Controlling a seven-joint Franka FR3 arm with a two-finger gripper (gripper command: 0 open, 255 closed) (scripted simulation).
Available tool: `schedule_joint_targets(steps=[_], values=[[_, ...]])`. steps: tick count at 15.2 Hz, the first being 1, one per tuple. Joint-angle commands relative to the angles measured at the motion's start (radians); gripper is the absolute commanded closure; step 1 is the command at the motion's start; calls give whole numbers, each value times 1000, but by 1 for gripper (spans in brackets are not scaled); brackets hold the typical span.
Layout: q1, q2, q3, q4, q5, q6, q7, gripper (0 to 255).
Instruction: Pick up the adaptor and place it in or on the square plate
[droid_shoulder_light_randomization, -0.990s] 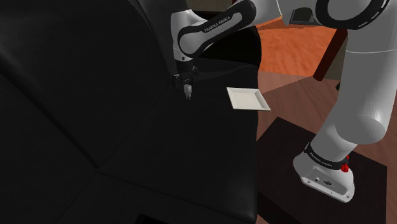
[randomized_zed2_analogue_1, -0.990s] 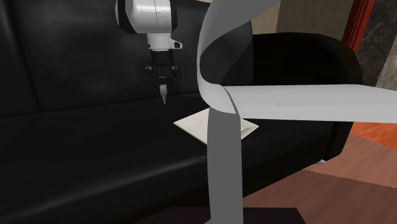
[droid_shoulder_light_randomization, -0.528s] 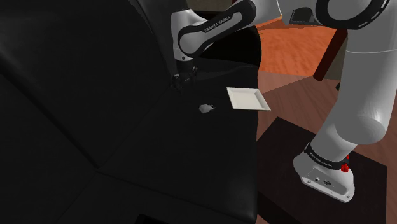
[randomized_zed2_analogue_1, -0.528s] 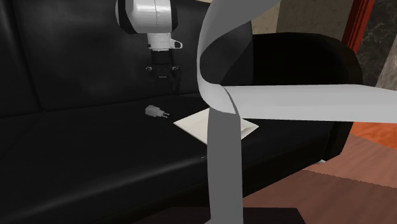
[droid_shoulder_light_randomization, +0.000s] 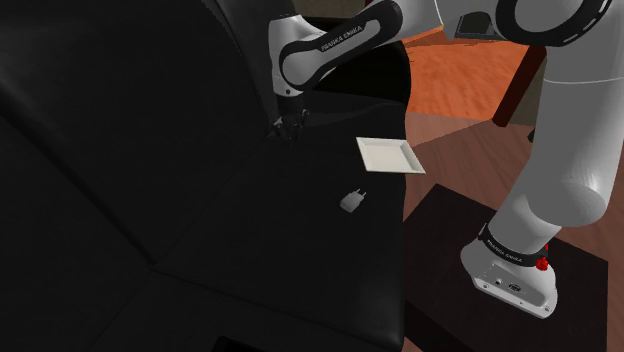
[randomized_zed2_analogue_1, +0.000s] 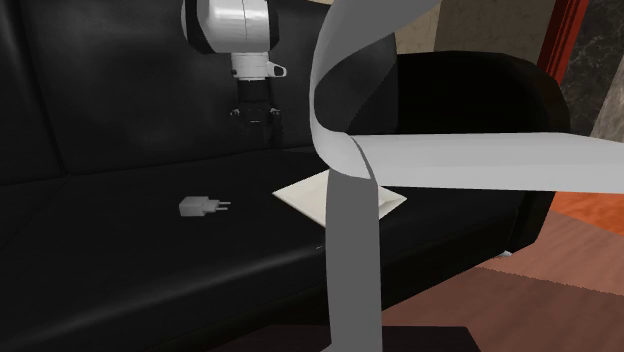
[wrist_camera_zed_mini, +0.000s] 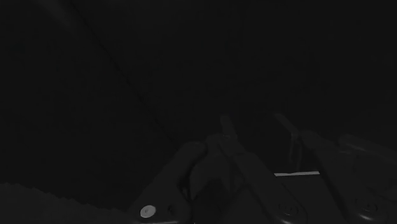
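Glossy black sofa (droid_shoulder_light_randomization: 150, 200), brown plank floor (randomized_zed2_analogue_1: 560, 290) beside it, an orange patch of floor (droid_shoulder_light_randomization: 450, 70) beyond.

There is one small white adaptor (droid_shoulder_light_randomization: 352, 200) and one white square plate (droid_shoulder_light_randomization: 388, 156), both on one black sofa (droid_shoulder_light_randomization: 150, 200). One white robot arm (droid_shoulder_light_randomization: 330, 45) ends in one black gripper (droid_shoulder_light_randomization: 290, 127).

black sofa (droid_shoulder_light_randomization: 150, 200) fills the shoulder view's left | seat seams running diagonally | orange-brown wooden floor (droid_shoulder_light_randomization: 455, 75) beyond it | dark slanted post (droid_shoulder_light_randomization: 516, 88) standing there | rounded armrest (randomized_zed2_analogue_1: 470, 90) in the second exterior view
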Motion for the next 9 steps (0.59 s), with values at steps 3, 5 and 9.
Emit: schedule_joint_targets(steps=[3,5,9], values=[[7,-92,28,-132,13,45,-46,0],[12,-153,47,-217,26,72,-80,0],[25,-280,80,-380,63,118,-159,0]])
